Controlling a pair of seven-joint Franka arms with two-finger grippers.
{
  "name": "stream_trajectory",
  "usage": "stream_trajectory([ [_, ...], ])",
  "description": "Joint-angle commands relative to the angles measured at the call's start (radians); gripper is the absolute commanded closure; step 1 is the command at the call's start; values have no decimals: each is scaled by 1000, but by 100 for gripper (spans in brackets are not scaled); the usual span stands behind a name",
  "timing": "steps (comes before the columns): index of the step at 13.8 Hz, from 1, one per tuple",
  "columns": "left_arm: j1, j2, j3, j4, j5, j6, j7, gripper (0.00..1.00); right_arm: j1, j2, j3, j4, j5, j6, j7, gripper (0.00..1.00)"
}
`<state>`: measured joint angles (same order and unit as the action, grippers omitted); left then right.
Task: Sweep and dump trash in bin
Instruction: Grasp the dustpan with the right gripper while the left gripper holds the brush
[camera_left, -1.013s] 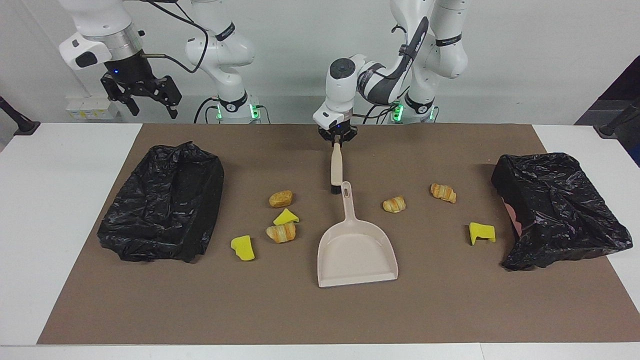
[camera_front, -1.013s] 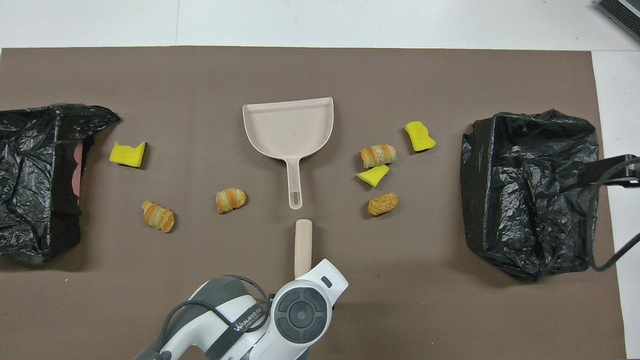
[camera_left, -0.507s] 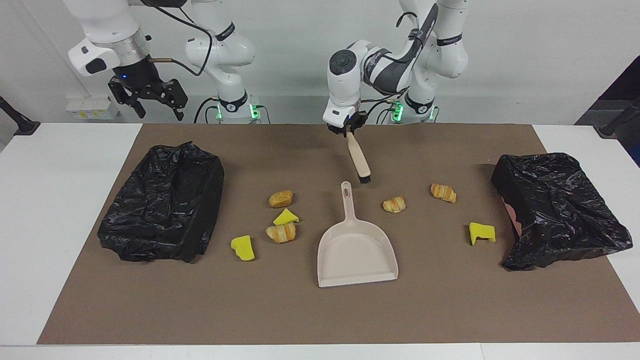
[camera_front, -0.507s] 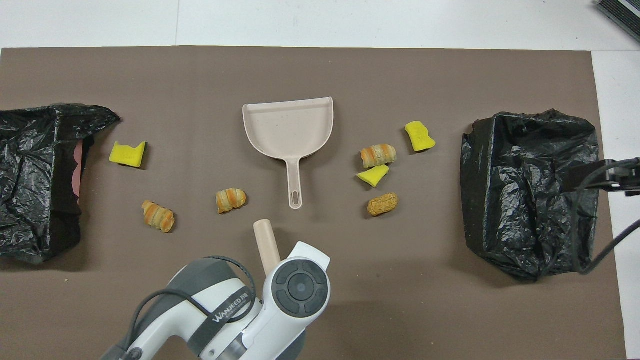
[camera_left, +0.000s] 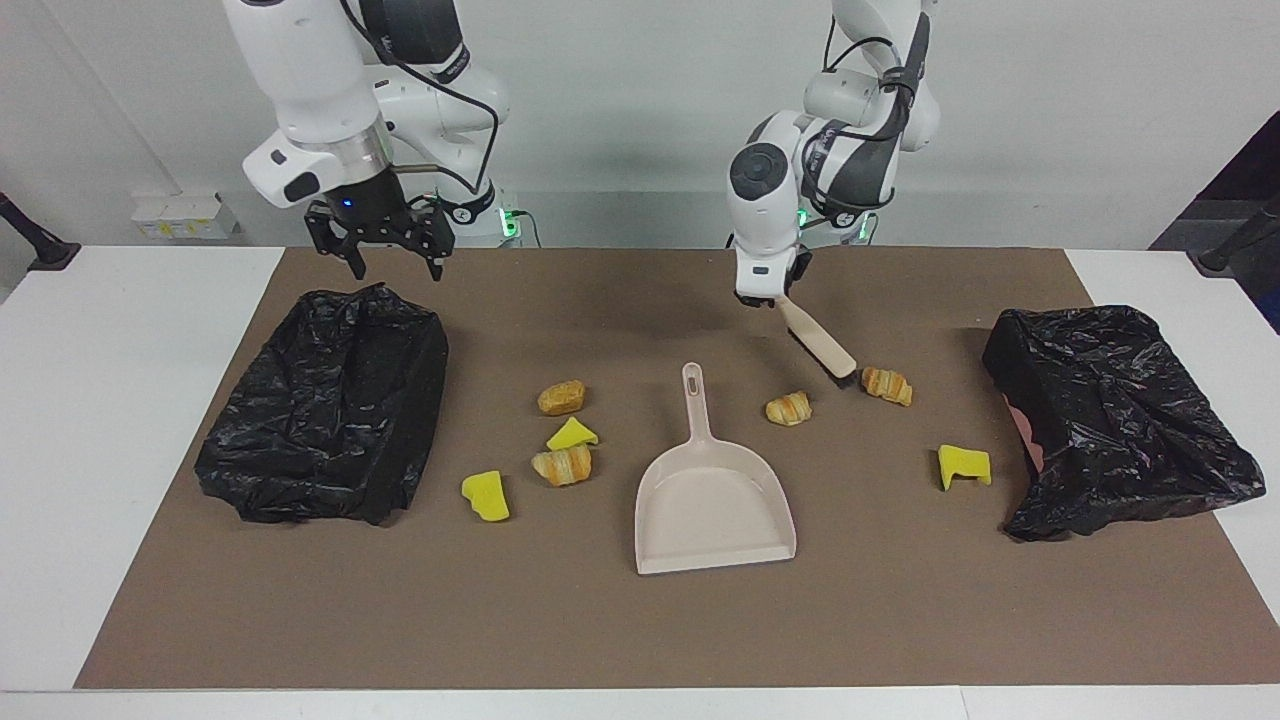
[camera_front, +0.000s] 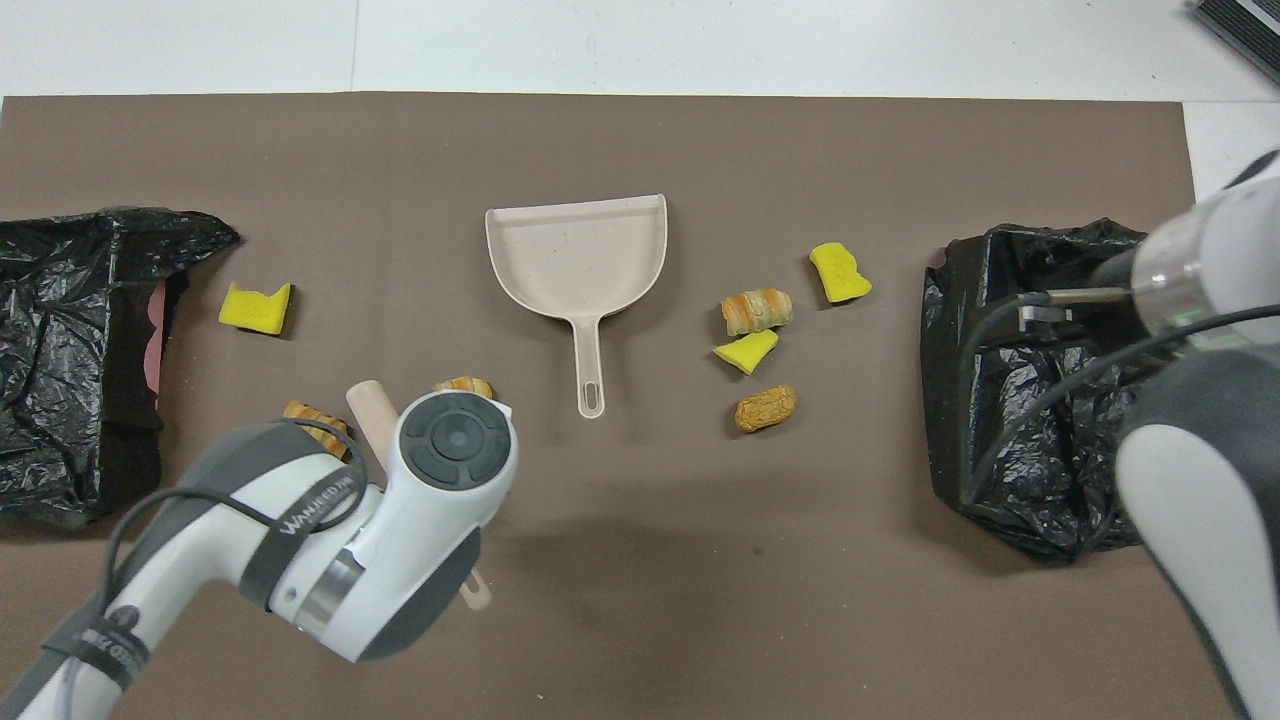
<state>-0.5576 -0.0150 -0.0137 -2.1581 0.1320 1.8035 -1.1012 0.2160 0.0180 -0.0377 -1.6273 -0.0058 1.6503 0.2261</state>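
My left gripper is shut on the top of a beige brush, which slants down so its dark bristles sit just beside a croissant. A second croissant lies between the brush and the handle of the beige dustpan. A yellow sponge chunk lies close to the black-bagged bin. Toward the right arm's end lie a bread roll, a yellow wedge, a third croissant and another yellow chunk. My right gripper hangs open over another bagged bin.
The brown mat covers most of the white table. In the overhead view the left arm's wrist covers parts of two croissants, and the brush handle pokes out beside it. The dustpan lies flat mid-mat.
My left gripper swung the brush from the dustpan's handle toward the left arm's end, up beside a croissant. My right arm came in over its bin, still open.
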Motion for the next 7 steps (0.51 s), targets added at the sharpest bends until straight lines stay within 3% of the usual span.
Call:
stream_trajectory([
  [1,102,42,-12,40,76,13,84,100,92,83,-5,7,18,81,132,0],
  [7,347,92,-12,63,167,137,368,100,281,318,5,70,66,254,346,0],
])
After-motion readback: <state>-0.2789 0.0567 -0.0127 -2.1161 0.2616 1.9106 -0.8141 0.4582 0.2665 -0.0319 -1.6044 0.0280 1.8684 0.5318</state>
